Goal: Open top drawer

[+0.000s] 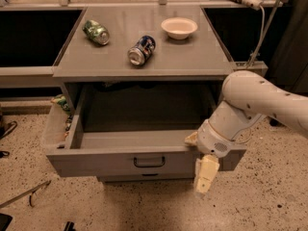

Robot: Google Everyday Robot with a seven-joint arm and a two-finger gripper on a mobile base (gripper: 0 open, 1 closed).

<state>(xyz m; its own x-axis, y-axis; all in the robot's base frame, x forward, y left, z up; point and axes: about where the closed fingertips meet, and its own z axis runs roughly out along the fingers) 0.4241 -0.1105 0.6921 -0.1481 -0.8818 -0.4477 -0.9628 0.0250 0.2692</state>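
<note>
Progress looks nearly complete to us: the top drawer [110, 160] stands far out from under the desk [192, 57], its grey tray open to view and its dark loop handle [149, 161] free at centre. The claw [205, 173] hangs at the right end of the front panel, probably because the arm drags from that corner rather than the handle; it is set wide open. 2 cans, green [96, 32] and blue [142, 50], and 1 bowl [179, 28] lie on the desk, well apart from it.
</note>
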